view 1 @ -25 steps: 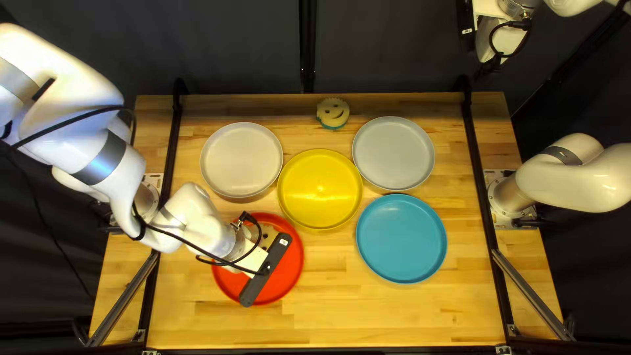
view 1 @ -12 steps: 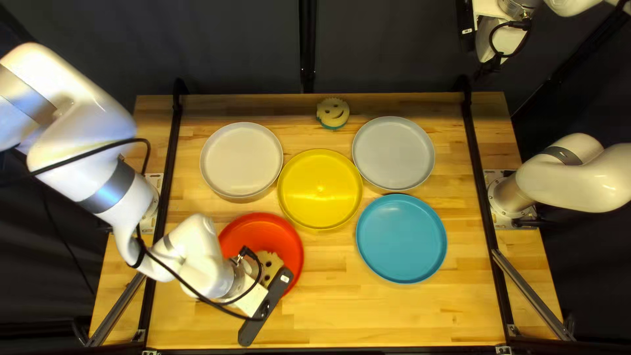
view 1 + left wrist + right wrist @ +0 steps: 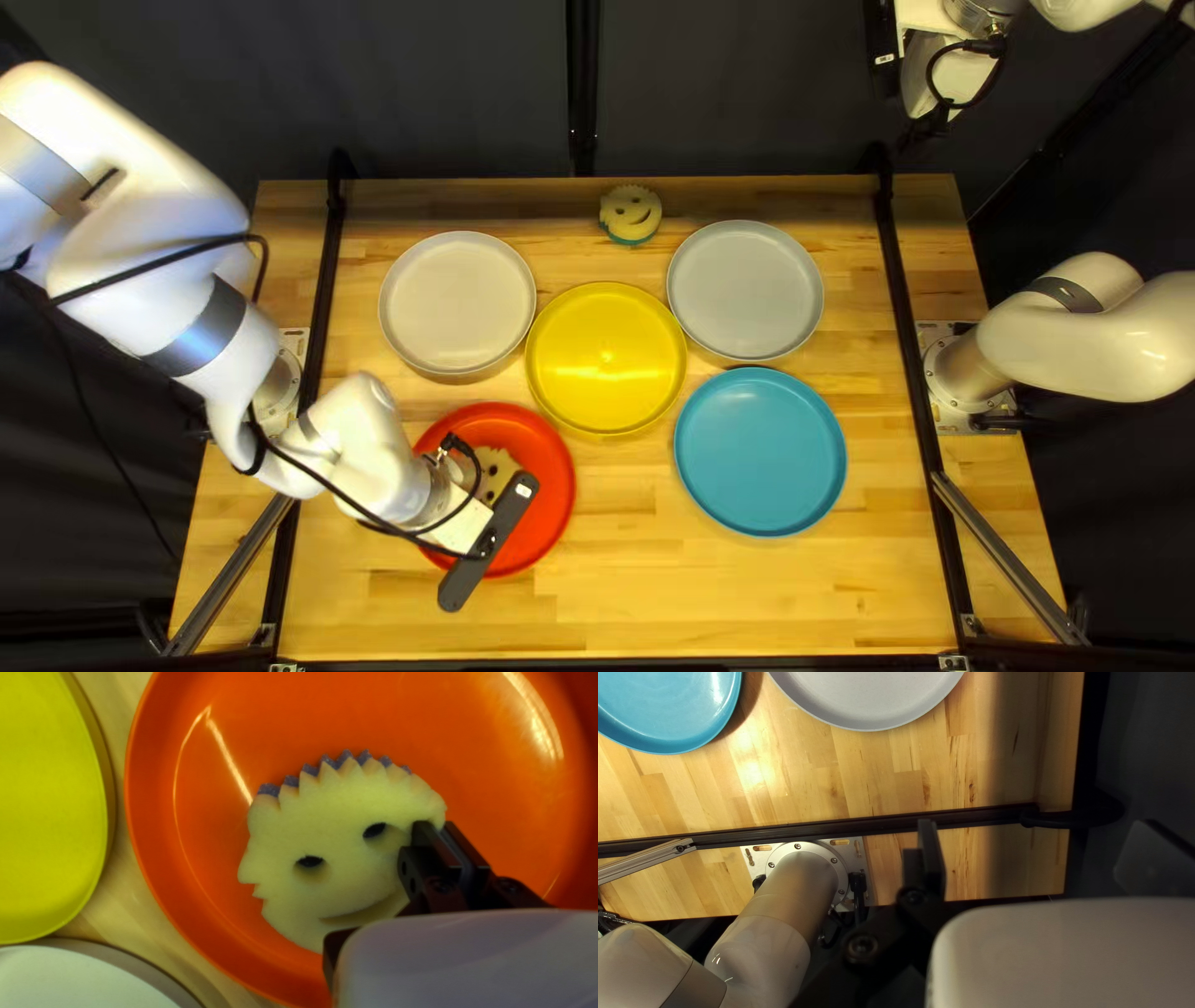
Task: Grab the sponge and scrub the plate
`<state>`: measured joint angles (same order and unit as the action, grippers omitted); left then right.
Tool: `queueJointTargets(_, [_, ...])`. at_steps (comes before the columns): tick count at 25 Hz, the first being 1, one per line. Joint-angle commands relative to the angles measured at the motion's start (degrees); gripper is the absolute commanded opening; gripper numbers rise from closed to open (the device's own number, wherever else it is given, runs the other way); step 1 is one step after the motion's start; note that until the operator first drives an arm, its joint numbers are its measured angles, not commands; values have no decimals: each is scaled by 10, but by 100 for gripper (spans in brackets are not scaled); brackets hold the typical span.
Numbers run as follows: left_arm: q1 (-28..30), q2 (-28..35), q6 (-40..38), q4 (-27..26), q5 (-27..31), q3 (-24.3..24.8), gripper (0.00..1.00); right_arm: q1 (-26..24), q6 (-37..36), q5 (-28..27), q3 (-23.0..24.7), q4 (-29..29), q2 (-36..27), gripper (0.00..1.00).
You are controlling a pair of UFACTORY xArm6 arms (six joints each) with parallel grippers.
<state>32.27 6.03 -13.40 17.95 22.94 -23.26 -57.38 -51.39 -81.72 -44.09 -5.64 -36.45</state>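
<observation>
The left gripper (image 3: 489,544) is clamped on the edge of the cream, face-shaped foam sponge (image 3: 336,852). The sponge is positioned over the round, glossy red plate (image 3: 552,498). The right gripper (image 3: 884,50), raised, is wide open and grips nothing.

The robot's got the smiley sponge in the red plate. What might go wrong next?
The left end effector grips the sponge near one edge, so it might twist or slip out under pressure. Nothing visible holds the red plate down, so scrubbing may slide it. The yellow plate sits close beside it and could get bumped.
</observation>
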Motion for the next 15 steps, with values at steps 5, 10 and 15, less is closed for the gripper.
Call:
queueJointTargets(5, [39, 22, -30, -19, 23, 12, 0, 0, 0, 0, 0, 0, 0, 100])
queueJointTargets(10, [70, -20, -79, -3, 14, -21, 0, 0, 0, 0, 0, 0, 0, 100])
queueJointTargets(15, [86, -65, -110, 22, 23, -80, 0, 0, 0, 0, 0, 0, 0, 100])
